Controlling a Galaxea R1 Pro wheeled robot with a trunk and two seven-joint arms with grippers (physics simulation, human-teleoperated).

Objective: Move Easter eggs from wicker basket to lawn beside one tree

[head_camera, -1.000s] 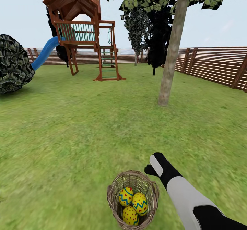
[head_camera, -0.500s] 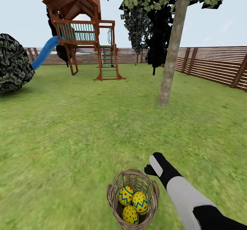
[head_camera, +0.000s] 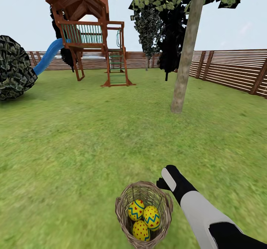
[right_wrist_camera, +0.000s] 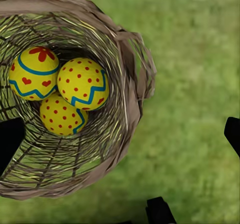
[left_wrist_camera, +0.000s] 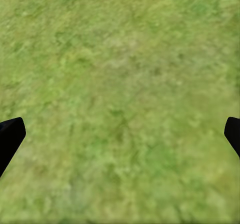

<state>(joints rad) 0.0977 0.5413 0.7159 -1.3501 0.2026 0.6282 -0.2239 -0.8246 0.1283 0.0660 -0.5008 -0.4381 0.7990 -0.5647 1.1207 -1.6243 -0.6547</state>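
Easter eggs (head_camera: 144, 218): all 3 sit inside the wicker basket (head_camera: 124, 204) on the lawn (head_camera: 92, 141), none removed, so every pick and placement is left. Right gripper (head_camera: 165, 180) hovers just beside the basket's rim, fingers spread wide, holding nothing. Left gripper (left_wrist_camera: 120, 134) is wide open over bare grass. The tree (head_camera: 183, 74) stands well apart, open grass between. Play frame (head_camera: 92, 37), round bush (head_camera: 13, 69) and fence (head_camera: 230, 69) are far off, nothing blocking.

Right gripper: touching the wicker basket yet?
Apart. In the head view the right gripper sits beside the wicker basket with grass between them; the right wrist view shows its open fingertips off the rim, eggs untouched.
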